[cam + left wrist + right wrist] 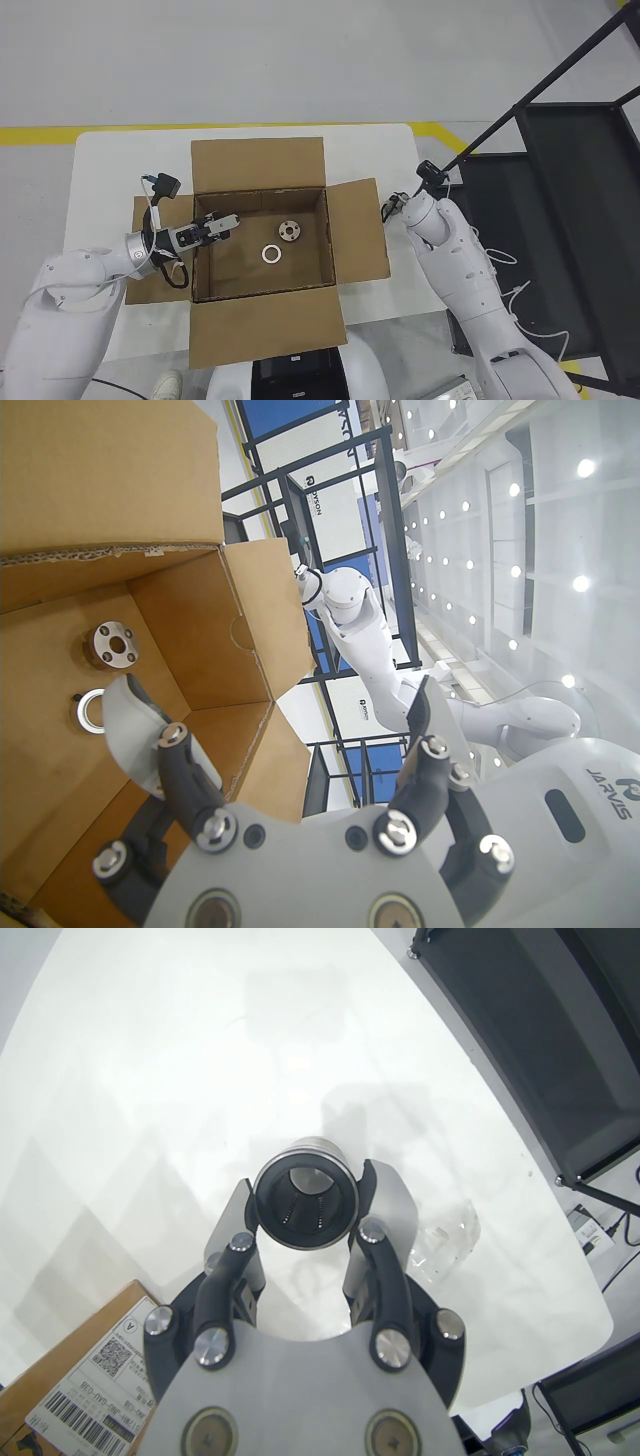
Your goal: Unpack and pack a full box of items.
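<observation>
The right tool (308, 1192) pinches a black-bored steel cylinder (306, 1200) across its round sides near the white worktop's (150, 1078) right edge, probably heavy, rigid and slippery; the left tool (275, 695) hangs spread over the brown cardboard box (258, 165)

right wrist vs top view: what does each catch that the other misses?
Right wrist adds: right tool shut on a metal cylinder, with a clear plastic bag on the white table.
Top adds: left tool open over the box, where a flanged disc and a ring lie on its floor.
Shared: table, box, dark rack.
</observation>
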Action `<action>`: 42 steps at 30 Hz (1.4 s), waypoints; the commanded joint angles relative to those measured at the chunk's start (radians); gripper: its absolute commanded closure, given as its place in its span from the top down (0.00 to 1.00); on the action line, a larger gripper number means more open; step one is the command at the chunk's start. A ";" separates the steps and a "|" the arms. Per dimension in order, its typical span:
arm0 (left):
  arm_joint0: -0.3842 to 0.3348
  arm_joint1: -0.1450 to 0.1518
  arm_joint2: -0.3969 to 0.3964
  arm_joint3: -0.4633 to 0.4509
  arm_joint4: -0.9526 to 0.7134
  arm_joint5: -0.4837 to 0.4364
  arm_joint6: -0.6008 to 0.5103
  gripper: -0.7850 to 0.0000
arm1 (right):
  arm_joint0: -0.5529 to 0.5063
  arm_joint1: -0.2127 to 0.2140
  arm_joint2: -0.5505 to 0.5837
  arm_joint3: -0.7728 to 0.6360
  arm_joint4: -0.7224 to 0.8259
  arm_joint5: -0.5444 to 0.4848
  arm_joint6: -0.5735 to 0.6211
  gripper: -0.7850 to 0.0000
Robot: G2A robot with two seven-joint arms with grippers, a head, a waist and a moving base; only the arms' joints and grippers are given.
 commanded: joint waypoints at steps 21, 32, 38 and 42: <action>0.000 0.000 0.000 0.000 0.000 0.000 0.000 1.00 | -0.254 0.005 0.075 -0.474 -0.056 0.148 -0.173 1.00; 0.000 0.000 0.000 0.000 0.000 0.000 0.000 1.00 | -0.360 0.002 0.024 -0.719 -0.149 -0.029 -0.318 1.00; 0.000 0.000 0.000 0.000 0.000 0.000 0.000 1.00 | -0.369 0.008 -0.076 -0.816 -0.337 -0.105 -0.268 1.00; 0.000 0.000 0.000 0.000 0.000 0.000 0.000 1.00 | -0.344 0.010 -0.163 -0.859 -0.425 -0.199 -0.145 1.00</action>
